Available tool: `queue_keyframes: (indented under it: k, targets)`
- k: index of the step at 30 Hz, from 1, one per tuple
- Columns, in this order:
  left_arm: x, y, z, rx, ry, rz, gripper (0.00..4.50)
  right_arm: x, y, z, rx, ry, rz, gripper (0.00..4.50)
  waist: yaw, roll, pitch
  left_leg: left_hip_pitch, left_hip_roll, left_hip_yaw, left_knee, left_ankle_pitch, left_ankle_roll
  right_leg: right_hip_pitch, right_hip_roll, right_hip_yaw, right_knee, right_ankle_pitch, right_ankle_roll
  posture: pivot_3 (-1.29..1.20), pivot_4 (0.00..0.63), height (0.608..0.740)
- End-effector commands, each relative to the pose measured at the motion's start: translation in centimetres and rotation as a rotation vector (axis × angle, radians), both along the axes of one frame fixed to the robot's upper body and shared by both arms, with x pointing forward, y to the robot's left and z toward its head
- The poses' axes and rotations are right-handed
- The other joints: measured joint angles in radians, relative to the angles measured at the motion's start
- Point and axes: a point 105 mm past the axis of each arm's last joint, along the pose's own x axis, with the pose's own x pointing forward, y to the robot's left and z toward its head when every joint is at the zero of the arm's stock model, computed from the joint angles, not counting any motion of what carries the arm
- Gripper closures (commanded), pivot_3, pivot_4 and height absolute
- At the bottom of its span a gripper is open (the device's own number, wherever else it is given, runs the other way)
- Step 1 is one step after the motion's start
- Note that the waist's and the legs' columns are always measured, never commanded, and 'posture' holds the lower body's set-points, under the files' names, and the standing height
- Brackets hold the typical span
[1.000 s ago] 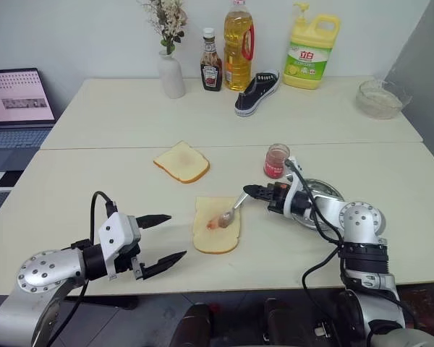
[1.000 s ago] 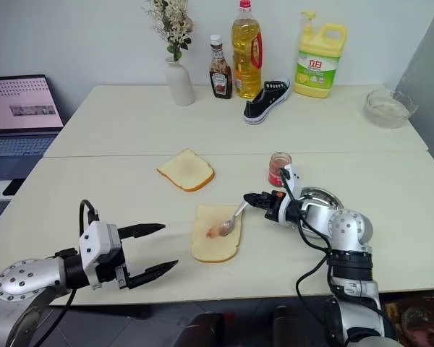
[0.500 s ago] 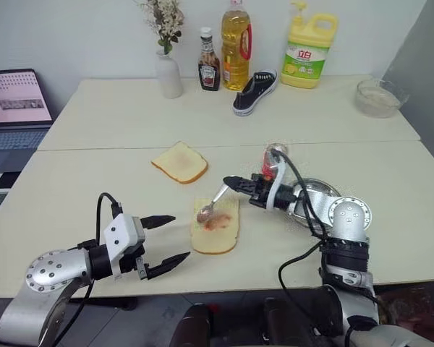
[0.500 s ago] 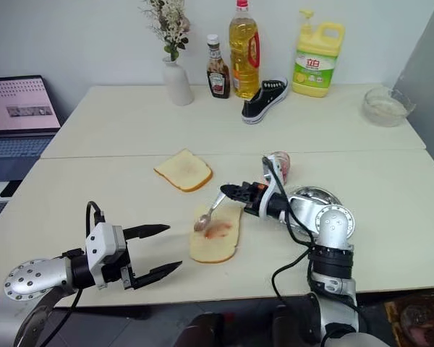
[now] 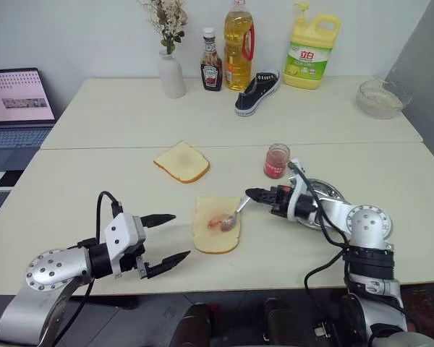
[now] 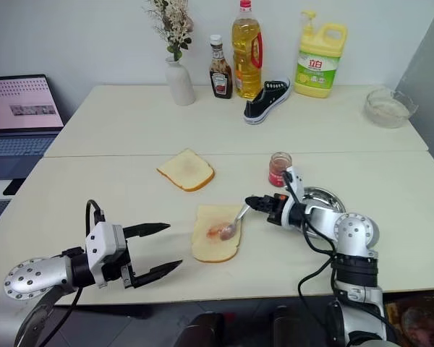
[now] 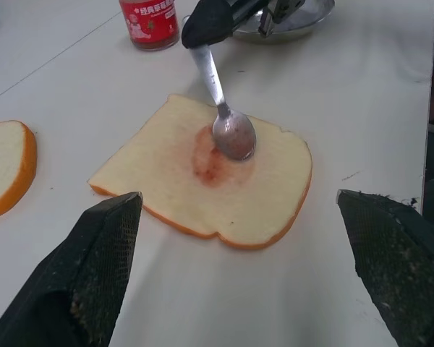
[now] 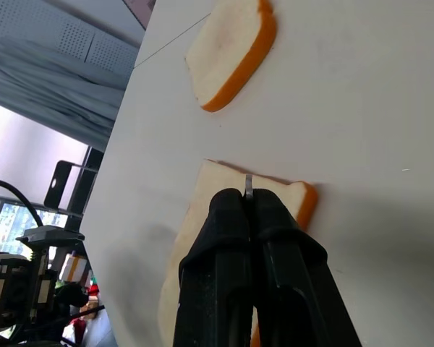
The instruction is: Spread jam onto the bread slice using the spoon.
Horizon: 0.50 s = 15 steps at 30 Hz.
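Right jaws (image 5: 250,194) on spoon (image 5: 233,215); bowl on bread slice (image 5: 217,225)

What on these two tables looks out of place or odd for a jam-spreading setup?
A black-and-white sneaker lies on the far table between the oil bottle and the yellow detergent jug, neither shoe nor detergent belonging beside food. The work itself looks orderly: the right gripper holds the spoon on the bread slice, with no spills.
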Motion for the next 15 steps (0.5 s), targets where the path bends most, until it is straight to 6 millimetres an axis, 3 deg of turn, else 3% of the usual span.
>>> queue_keyframes:
  k: [1,4,7,11,15]
  targets:
    - [0.1,-0.4,0.3,0.006,-0.019,-0.025,0.0,0.8,0.6,3.0,0.069,-0.068,-0.014,4.47,-0.001,0.0,0.0,0.0,0.0,0.0,0.0,0.0,0.0,0.0,0.0,0.0,0.0,0.0,0.0,0.0,0.15,0.74]
    - [0.2,-0.4,0.4,0.005,-0.023,-0.028,0.0,0.9,2.5,4.4,0.117,-0.085,0.011,4.47,-0.011,0.0,0.0,0.0,0.0,0.001,-0.001,0.0,0.0,-0.001,0.001,0.0,0.001,0.002,-0.003,0.0,0.15,0.74]
    - [0.2,-0.4,0.4,0.006,-0.025,-0.026,0.0,1.0,3.7,4.6,0.136,-0.075,0.02,4.47,-0.013,0.0,0.0,0.0,0.0,0.0,-0.002,0.0,0.0,-0.001,0.002,-0.001,0.001,0.002,-0.004,0.0,0.15,0.74]
    - [0.2,-0.4,0.5,0.008,-0.029,-0.025,0.0,0.7,4.9,3.3,0.119,-0.042,0.041,4.47,-0.012,0.0,0.0,0.0,0.0,0.0,-0.002,0.0,0.0,-0.001,0.001,0.0,0.001,0.002,-0.004,0.0,0.15,0.74]
    - [0.2,-0.4,0.5,0.009,-0.029,-0.023,0.0,0.4,3.8,0.8,0.017,-0.01,0.027,4.47,-0.008,0.0,0.0,0.0,0.0,0.0,-0.002,0.0,0.0,-0.001,0.0,0.0,0.0,0.002,-0.003,0.0,0.15,0.74]
